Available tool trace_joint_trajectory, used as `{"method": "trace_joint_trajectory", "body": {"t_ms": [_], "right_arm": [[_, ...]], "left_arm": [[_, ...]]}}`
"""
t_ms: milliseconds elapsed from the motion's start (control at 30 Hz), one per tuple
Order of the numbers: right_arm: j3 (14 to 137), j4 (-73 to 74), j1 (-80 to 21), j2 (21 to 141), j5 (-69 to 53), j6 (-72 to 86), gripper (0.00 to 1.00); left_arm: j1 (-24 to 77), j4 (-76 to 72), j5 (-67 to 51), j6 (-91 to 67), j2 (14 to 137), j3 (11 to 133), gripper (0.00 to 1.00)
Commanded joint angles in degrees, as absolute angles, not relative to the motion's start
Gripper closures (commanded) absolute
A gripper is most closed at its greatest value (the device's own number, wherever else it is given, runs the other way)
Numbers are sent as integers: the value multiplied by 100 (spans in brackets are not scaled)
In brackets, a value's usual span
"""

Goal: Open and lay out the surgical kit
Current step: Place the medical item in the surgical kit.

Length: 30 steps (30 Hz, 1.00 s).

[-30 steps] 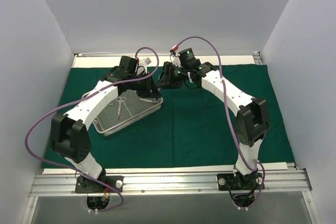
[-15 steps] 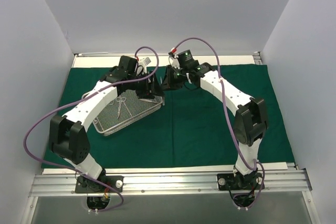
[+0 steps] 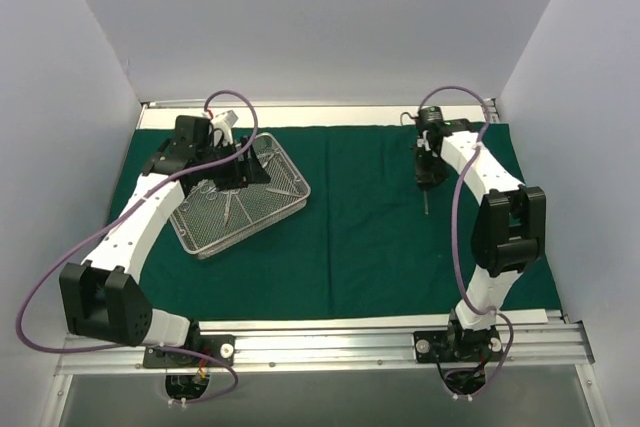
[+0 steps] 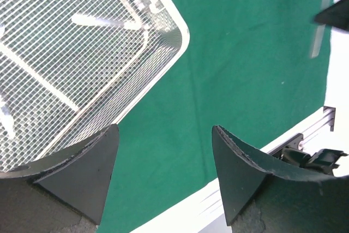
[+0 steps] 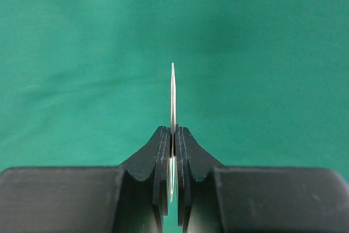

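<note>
Lower your right gripper (image 5: 172, 132), pinched tight on a thin, flat steel instrument (image 5: 173, 91) seen edge-on, to the far right of the matte dark green cloth (image 3: 370, 247), and let go only once it lies flat. Your left gripper (image 4: 163, 129) hangs spread wide over the corner of the silver wire-mesh tray (image 4: 182, 31), where other slender instruments (image 4: 103, 22) lie.

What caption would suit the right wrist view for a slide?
Right gripper shut on a thin steel instrument, seen edge-on over the green cloth.
</note>
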State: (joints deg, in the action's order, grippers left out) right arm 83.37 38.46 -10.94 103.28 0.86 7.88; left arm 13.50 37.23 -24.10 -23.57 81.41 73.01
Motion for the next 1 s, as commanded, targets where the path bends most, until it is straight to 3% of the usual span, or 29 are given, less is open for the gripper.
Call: {"method": "trace_joint_trajectory", "body": {"t_ms": [0, 233, 633, 967], "right_arm": [[8498, 4385, -827, 10133, 860, 212, 100], [8570, 4799, -546, 10643, 1327, -272, 100], [8112, 4026, -167, 11205, 1310, -413, 100], [8060, 3876, -53, 11645, 1362, -422, 92]], "left_arm": [[1091, 3604, -2663, -2057, 7674, 7005, 23], [1160, 3648, -2593, -1960, 7383, 6803, 23], [1143, 3788, -2496, -2074, 7629, 7057, 23], [949, 3735, -2619, -2188, 7805, 7110, 23]]}}
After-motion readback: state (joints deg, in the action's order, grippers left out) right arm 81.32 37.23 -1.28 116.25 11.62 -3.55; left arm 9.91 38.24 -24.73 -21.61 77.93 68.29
